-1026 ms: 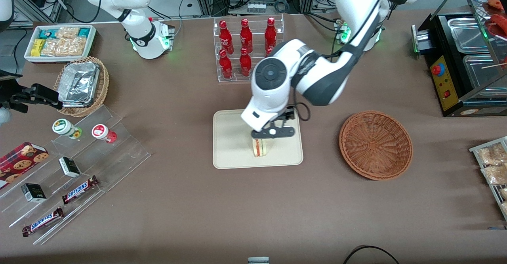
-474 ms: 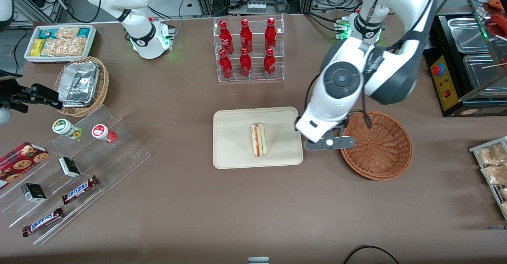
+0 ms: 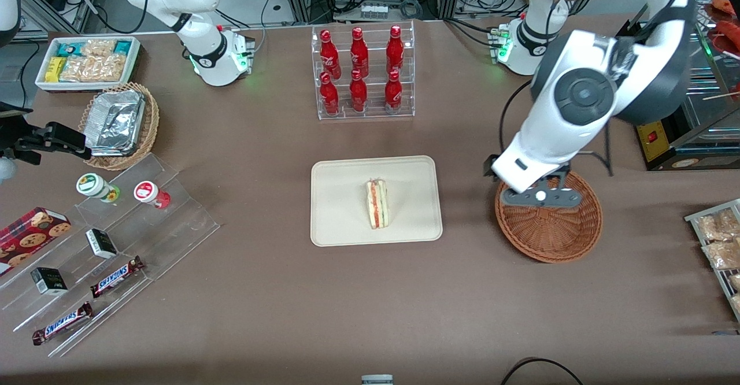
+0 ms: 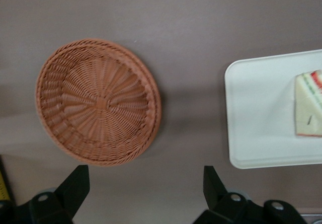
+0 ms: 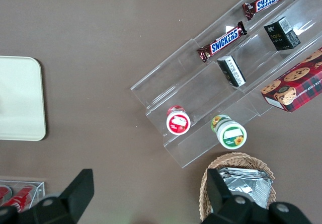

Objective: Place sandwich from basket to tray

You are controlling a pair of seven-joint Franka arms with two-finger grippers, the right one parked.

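Observation:
The sandwich (image 3: pixel 377 204) lies on the cream tray (image 3: pixel 341 200) mid-table, its red and green filling edge facing up; the left wrist view shows the sandwich (image 4: pixel 309 103) on the tray (image 4: pixel 261 113) as well. The reddish-brown wicker basket (image 3: pixel 549 232) stands beside the tray toward the working arm's end, and nothing lies in it (image 4: pixel 98 100). My gripper (image 3: pixel 540 198) hovers high over the basket's rim that is farther from the front camera. In the wrist view the gripper (image 4: pixel 145 189) is open with only tablecloth between its fingers.
A clear rack of red bottles (image 3: pixel 361 73) stands farther from the front camera than the tray. A black counter machine (image 3: pixel 682 96) and a snack rack (image 3: pixel 717 246) sit at the working arm's end. Acrylic snack steps (image 3: pixel 104 240), a foil-filled tan basket (image 3: pixel 118 122) and a white bin (image 3: pixel 87 61) are at the parked arm's end.
My gripper has let go of the sandwich on the tray, risen, and swung sideways to above the basket. The sandwich has stayed put on the tray.

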